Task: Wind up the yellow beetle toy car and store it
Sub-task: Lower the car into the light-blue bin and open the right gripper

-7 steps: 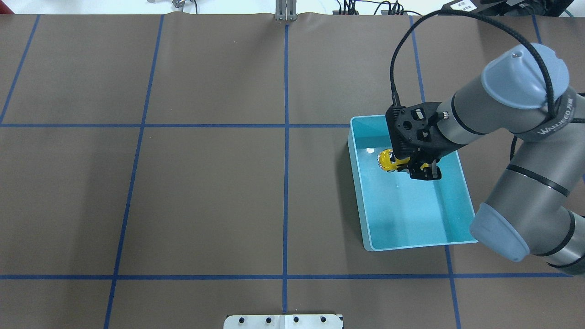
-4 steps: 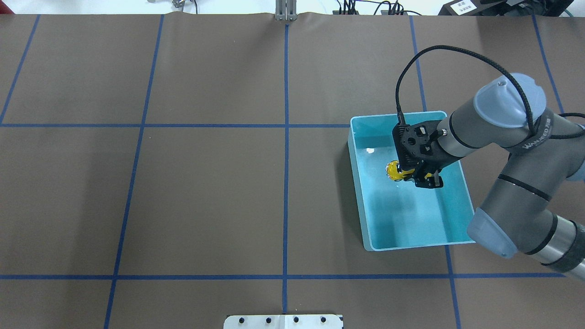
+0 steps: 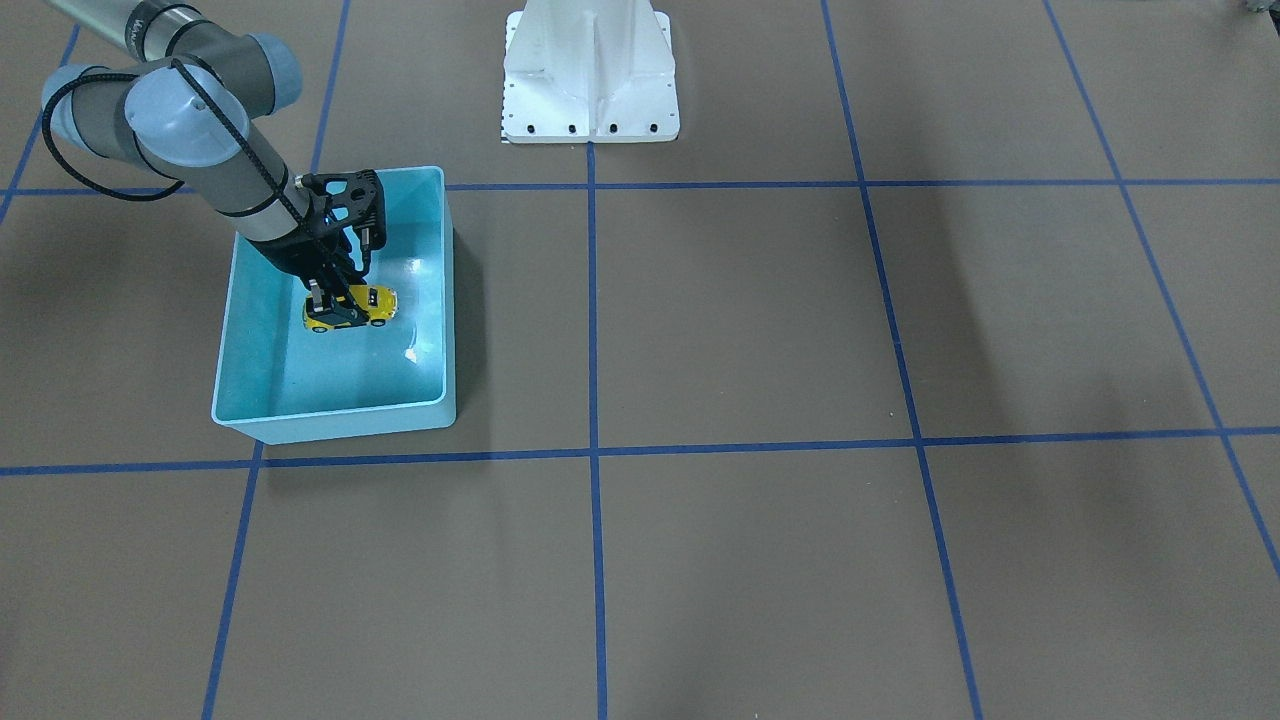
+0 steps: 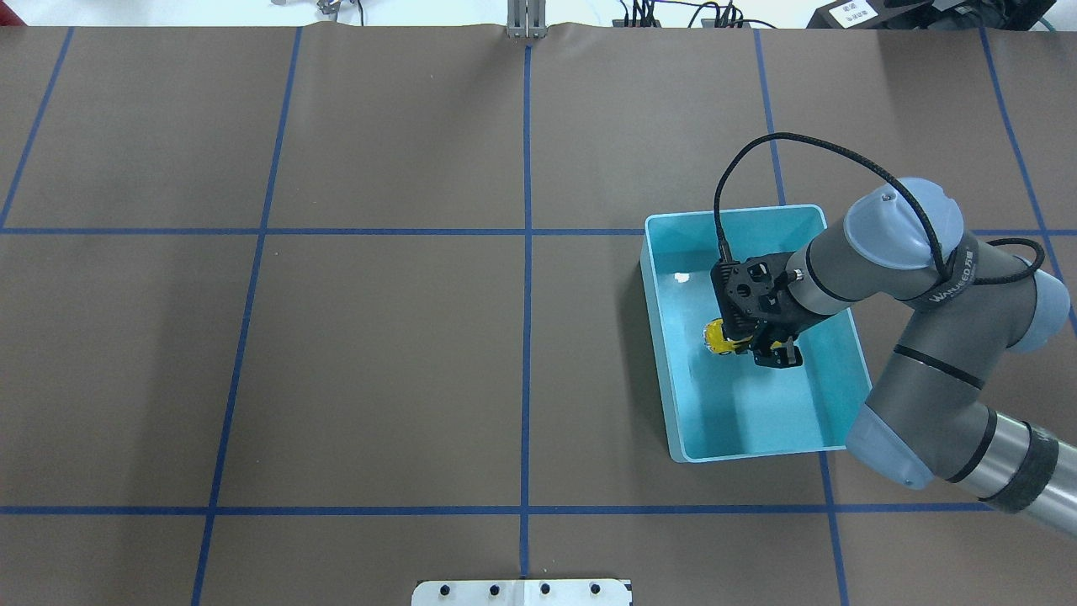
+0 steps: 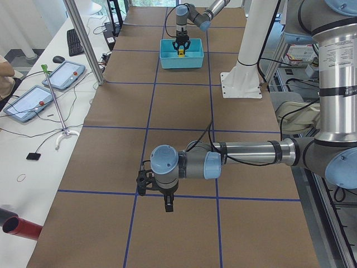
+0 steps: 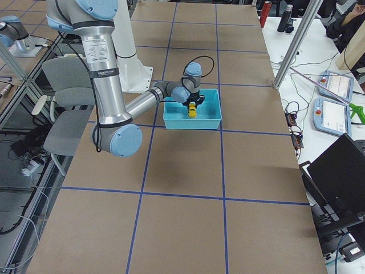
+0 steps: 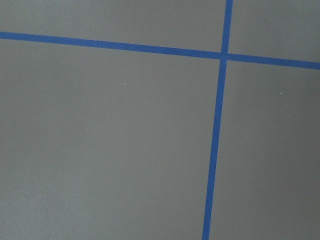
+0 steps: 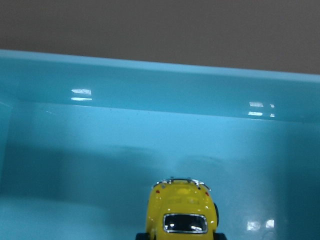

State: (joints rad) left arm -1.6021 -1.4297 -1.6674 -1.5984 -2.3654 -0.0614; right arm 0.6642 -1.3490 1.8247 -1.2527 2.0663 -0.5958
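The right gripper (image 4: 761, 347) reaches down into the light blue bin (image 4: 661, 362). Its fingers are narrowed onto the sides of the yellow beetle toy car (image 4: 718, 336) and grip it around its middle, while both ends jut out past them. The car sits level, low inside the bin near the middle of its floor; whether its wheels touch the floor cannot be told. The left gripper (image 5: 168, 204) hangs over the brown table (image 4: 379, 353), well apart from the bin, and how far it is open cannot be told
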